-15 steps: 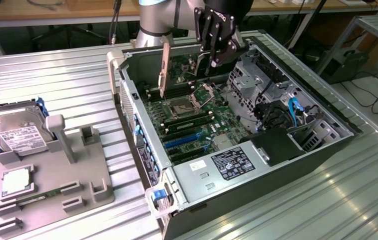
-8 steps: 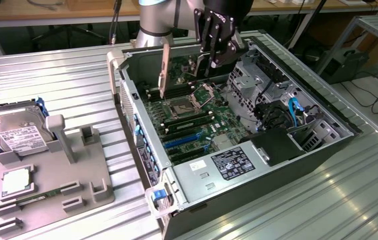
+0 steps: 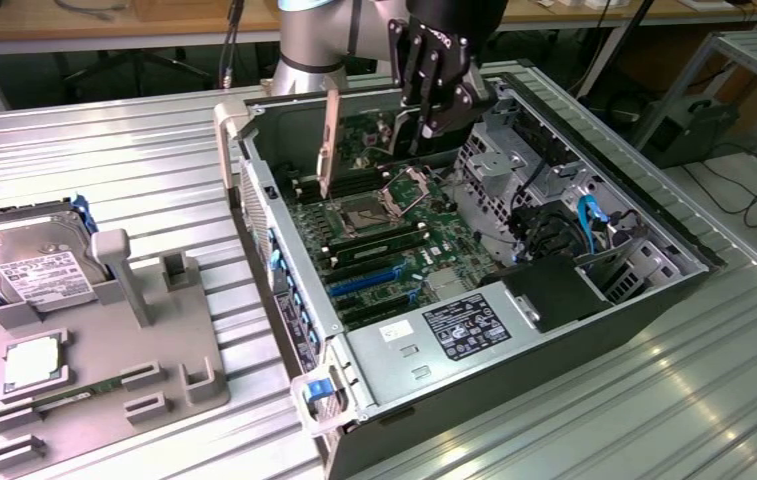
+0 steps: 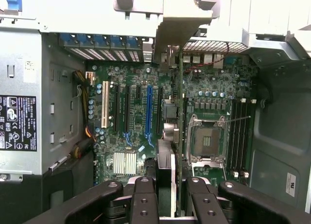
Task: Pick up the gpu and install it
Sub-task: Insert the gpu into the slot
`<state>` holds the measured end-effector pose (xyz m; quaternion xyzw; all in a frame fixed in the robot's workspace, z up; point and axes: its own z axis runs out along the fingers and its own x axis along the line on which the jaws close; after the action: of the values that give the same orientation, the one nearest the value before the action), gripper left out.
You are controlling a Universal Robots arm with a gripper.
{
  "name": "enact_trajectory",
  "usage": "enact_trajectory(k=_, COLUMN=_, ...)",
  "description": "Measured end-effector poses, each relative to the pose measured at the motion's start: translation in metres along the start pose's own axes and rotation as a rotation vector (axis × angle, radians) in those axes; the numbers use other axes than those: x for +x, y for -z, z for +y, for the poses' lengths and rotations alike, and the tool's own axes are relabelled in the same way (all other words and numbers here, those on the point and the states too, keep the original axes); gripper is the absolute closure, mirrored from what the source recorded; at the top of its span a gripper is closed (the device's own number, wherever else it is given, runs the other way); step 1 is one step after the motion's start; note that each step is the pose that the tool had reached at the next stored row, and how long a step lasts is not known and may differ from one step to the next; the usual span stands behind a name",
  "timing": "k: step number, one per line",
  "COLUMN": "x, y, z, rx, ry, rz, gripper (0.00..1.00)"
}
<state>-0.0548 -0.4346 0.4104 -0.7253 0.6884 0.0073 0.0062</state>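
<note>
The gpu (image 3: 329,140) hangs edge-down above the open computer case (image 3: 645,300), its narrow pale bracket pointing toward the motherboard (image 3: 405,250). My gripper (image 3: 429,115) is shut on the card's far end, over the back of the case. In the wrist view the gpu (image 4: 178,117) appears as a thin edge between my two fingers (image 4: 144,199), with the gripper (image 4: 170,187) closed around it. The card floats clear of the board, between the blue slot (image 4: 149,112) and the CPU socket (image 4: 206,141). It sits in no slot.
A grey parts holder (image 3: 111,370) at the exterior view's left carries a silver hard drive (image 3: 31,265), a processor (image 3: 34,365) and a memory stick (image 3: 85,388). Inside the case are the power supply (image 3: 465,325), the drive cage (image 3: 512,160) and blue cables (image 3: 592,225).
</note>
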Motion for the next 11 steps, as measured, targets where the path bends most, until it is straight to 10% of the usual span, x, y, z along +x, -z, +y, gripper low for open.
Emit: enact_trajectory(k=11, x=0.0002, y=-0.0028, z=0.0000, rx=0.0000, ry=0.000, rz=0.0000, gripper=0.72)
